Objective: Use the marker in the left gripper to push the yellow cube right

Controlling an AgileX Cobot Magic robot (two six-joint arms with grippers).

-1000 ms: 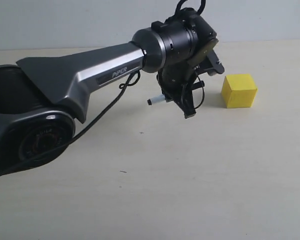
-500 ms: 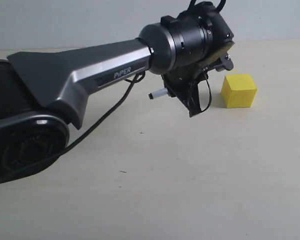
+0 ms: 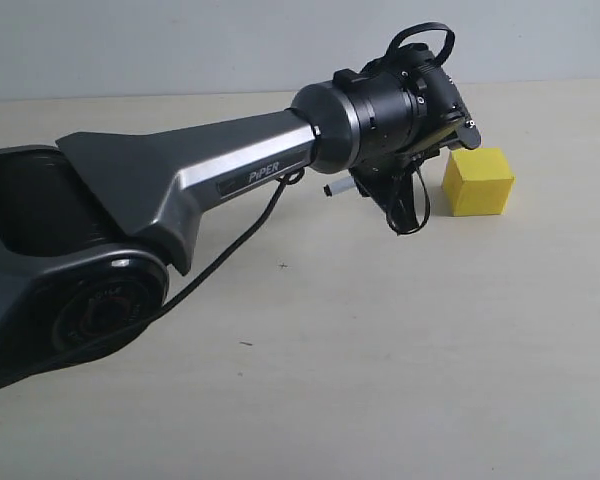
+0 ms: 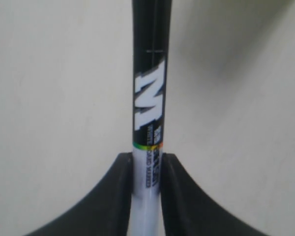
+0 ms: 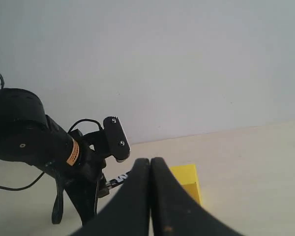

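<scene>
The yellow cube (image 3: 478,181) rests on the pale table to the right of my left gripper (image 3: 385,198), a small gap apart. That gripper is shut on the marker (image 4: 150,98), its jaws pinching the white barrel while the black cap runs out ahead over the table. In the exterior view only the marker's white rear end (image 3: 335,188) shows, sticking out to the left. The right wrist view has the marker's black cap (image 5: 119,178) pointing toward the yellow cube (image 5: 187,178), the tip hidden behind my right gripper (image 5: 150,161), which is shut and empty.
The long grey arm marked "PiPER" (image 3: 230,175) reaches across the table from the left, with a black cable (image 3: 230,240) hanging under it. A pale wall (image 3: 180,40) stands behind the table. Bare tabletop (image 3: 560,230) lies to the right of the cube.
My left arm has swung right toward the cube, carrying the marker with it, and the wrist has turned. The cube has stayed in place.
</scene>
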